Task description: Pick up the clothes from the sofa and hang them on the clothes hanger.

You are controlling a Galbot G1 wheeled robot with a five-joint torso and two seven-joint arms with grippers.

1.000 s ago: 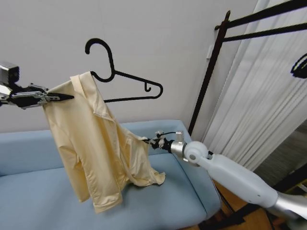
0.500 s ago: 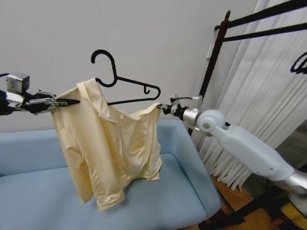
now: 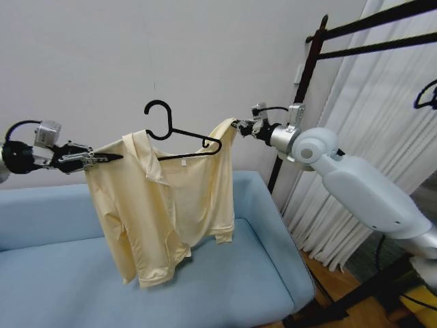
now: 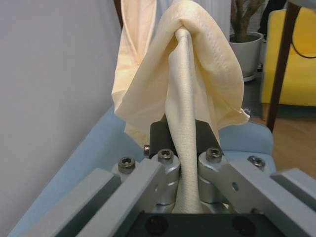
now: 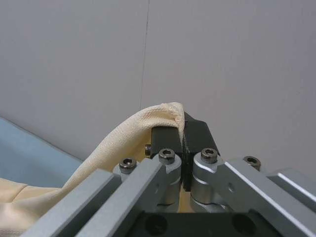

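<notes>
Between left gripper (image 3: 115,157) and right gripper (image 3: 236,124): shirt (image 3: 171,205) spread, seemingly over hanger (image 3: 181,134).
Grip: both pinching shirt edges.
Next: settle shoulders onto hanger.

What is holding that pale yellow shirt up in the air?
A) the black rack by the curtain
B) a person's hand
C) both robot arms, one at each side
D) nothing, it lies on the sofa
C: the left end effector and the right end effector each clamp an edge of the pale yellow cloth shirt.
</notes>
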